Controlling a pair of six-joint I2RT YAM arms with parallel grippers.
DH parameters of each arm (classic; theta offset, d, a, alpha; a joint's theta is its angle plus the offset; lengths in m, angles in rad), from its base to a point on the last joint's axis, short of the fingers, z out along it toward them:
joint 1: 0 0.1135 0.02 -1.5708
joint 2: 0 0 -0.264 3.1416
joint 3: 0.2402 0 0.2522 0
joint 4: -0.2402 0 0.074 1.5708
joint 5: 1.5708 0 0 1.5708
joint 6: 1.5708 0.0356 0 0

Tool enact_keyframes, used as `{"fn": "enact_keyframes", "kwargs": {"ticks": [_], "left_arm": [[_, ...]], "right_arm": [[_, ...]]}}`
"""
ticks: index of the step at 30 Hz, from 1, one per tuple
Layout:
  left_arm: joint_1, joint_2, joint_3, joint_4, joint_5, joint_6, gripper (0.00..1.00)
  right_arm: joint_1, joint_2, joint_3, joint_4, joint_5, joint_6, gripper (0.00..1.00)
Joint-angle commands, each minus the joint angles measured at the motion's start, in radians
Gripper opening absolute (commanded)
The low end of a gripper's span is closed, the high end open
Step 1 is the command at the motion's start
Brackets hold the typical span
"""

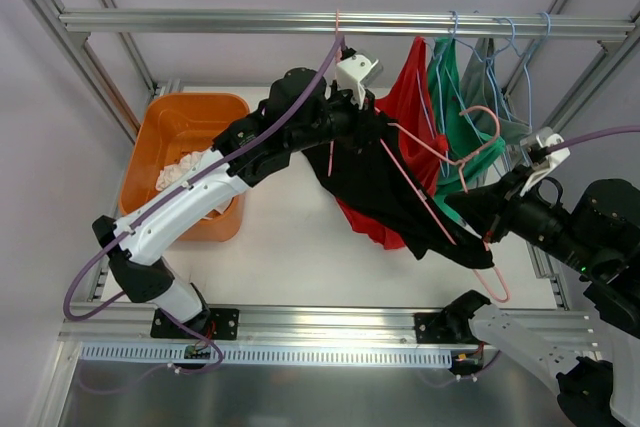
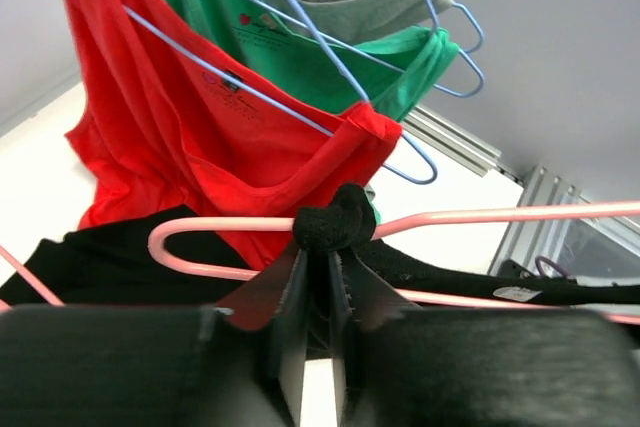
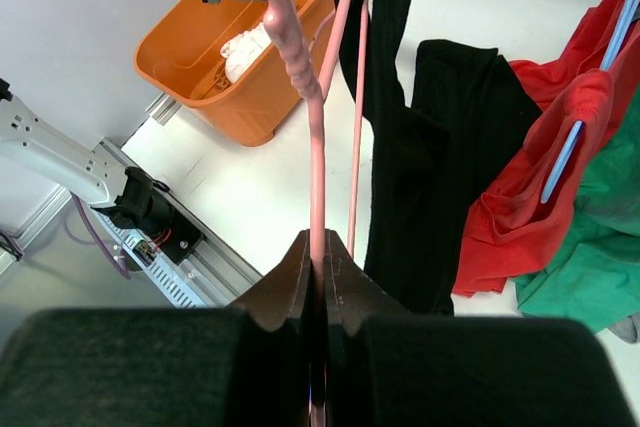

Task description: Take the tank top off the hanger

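Observation:
The black tank top point(image 1: 375, 187) hangs on a pink hanger point(image 2: 500, 215) held in the air between my arms. My left gripper point(image 2: 320, 247) is shut on the bunched black strap point(image 2: 335, 219) where it wraps over the hanger's shoulder bar. In the top view that gripper point(image 1: 372, 125) is at the garment's upper end. My right gripper point(image 3: 320, 247) is shut on the pink hanger point(image 3: 317, 167) wire, with the tank top point(image 3: 430, 147) draped beyond it. In the top view the right gripper point(image 1: 482, 219) sits at the hanger's lower right.
A red tank top point(image 1: 410, 97), a green one point(image 1: 452, 97) and a grey one point(image 1: 497, 72) hang on blue hangers from the metal rail point(image 1: 250, 21), close behind the black one. An orange bin point(image 1: 190, 107) holding white cloth point(image 1: 185, 169) stands at the left.

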State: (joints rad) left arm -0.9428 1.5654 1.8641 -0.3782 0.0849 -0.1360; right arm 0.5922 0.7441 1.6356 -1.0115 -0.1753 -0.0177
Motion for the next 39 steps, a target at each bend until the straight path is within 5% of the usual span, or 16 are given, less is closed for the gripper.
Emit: {"fn": "enact_keyframes", "kwargs": {"ticks": [1,7,9,17,23,25,27,29,32,39], "left_arm": [[-0.004,-0.057,0.003,0.045,-0.076,0.018,0.06],[-0.004,-0.149,-0.057,0.045,-0.076,0.024,0.17],[-0.004,-0.163,-0.065,0.045,-0.111,0.026,0.00],[-0.004,-0.283,-0.147,0.044,-0.399,-0.049,0.00],[-0.004,-0.353,-0.207,0.041,-0.332,-0.106,0.00],[-0.004,-0.389,-0.224,0.041,-0.155,-0.109,0.00],[-0.004,-0.407,-0.255,0.041,0.020,-0.114,0.00],[-0.004,-0.436,-0.299,0.042,0.300,-0.125,0.00],[-0.004,-0.484,-0.386,0.041,0.513,-0.149,0.00],[-0.004,-0.735,-0.608,0.009,0.535,-0.152,0.00]], "right_arm": [[-0.003,-0.011,0.035,0.022,-0.017,-0.008,0.00],[-0.003,-0.018,0.023,0.017,-0.007,-0.027,0.00],[-0.003,-0.023,0.024,0.016,-0.050,-0.040,0.00],[-0.003,-0.141,-0.006,-0.041,-0.191,-0.163,0.00],[-0.002,-0.227,0.038,-0.035,-0.202,-0.192,0.00],[0.000,-0.255,0.027,0.002,-0.202,-0.186,0.00],[-0.002,-0.296,-0.058,0.141,-0.240,-0.170,0.00],[0.000,-0.321,-0.156,0.403,-0.306,-0.110,0.00],[-0.002,-0.333,-0.386,0.852,-0.407,0.011,0.00],[0.004,-0.097,-0.553,1.630,-0.405,0.275,0.00]]}}
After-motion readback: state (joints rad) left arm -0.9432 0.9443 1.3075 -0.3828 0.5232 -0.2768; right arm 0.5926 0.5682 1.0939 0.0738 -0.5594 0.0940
